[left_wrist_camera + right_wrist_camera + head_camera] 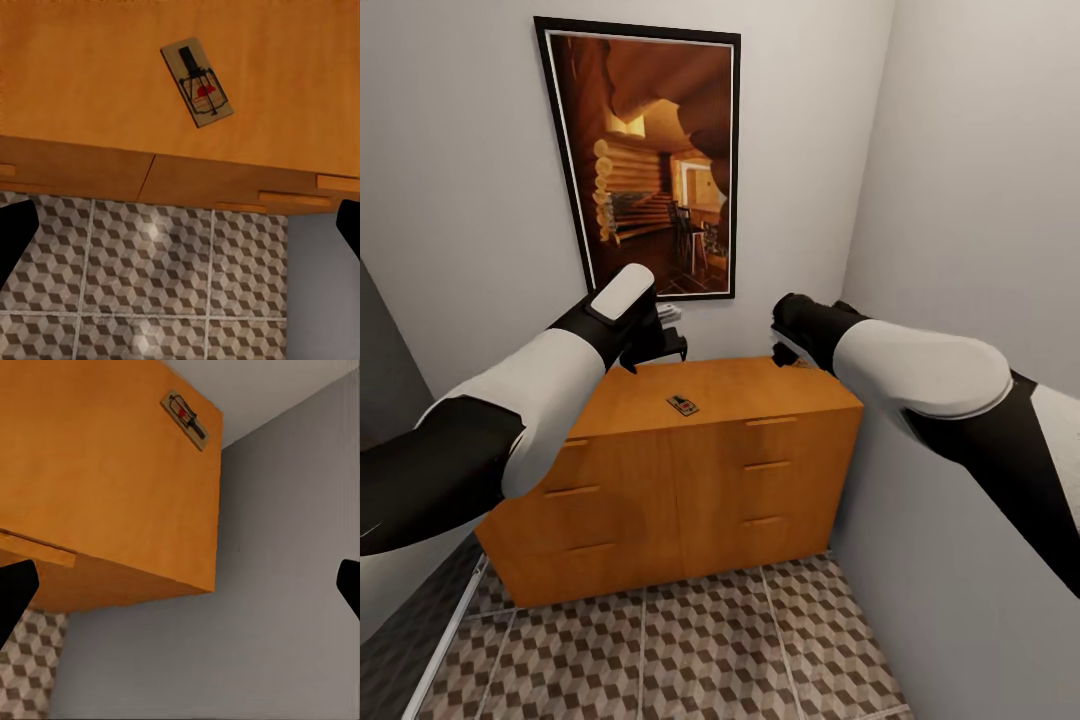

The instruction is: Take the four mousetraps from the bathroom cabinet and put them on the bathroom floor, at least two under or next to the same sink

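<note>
The orange-brown cabinet [760,470] stands in a corner on the cube-patterned bathroom floor [710,640]. One mousetrap [682,404] lies flat near the middle of its top, also seen in the left wrist view as the mousetrap [197,82] on the cabinet [75,90]. My left gripper [660,345] hovers above the top's back left, open [180,240], holding nothing. My right gripper [788,350] hangs over the back right corner, open [180,592] and empty. In the right wrist view, a mousetrap [185,418] lies by the back corner of the cabinet [97,472].
A framed cabin picture [650,150] hangs on the white wall behind the cabinet. A grey wall [980,200] runs close along the cabinet's right side. Darker flooring behind a pale sill [400,640] lies at the left. Drawer handles [770,465] face me.
</note>
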